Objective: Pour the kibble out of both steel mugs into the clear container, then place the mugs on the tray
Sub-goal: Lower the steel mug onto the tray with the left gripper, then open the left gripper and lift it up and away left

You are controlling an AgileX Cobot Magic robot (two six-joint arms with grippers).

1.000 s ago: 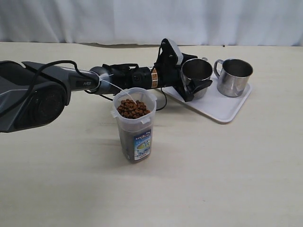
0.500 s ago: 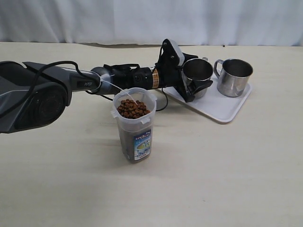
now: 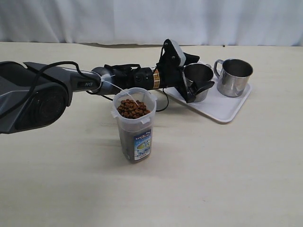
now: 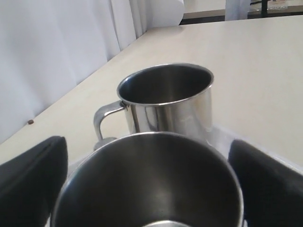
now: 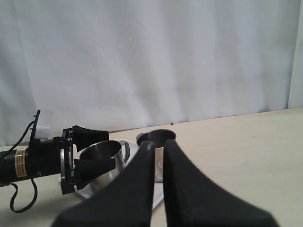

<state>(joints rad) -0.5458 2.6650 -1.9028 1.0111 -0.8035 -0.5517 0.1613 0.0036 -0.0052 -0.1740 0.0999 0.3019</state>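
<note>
Two empty steel mugs stand upright on the white tray: one near its middle, the other behind and to the right. My left gripper straddles the left mug, open, with its black fingers a little off either side of the rim. The second mug stands just beyond it. The clear container stands in front of the left arm, filled to the rim with kibble. My right gripper is shut and empty, away from the tray, and out of the exterior view.
The left arm stretches from the left edge across the table, just behind the container. A white curtain closes off the far edge of the table.
The left jaws have widened slightly around the mug, which now sits a touch lower on the tray. The container, the other mug and the right gripper have not moved.
</note>
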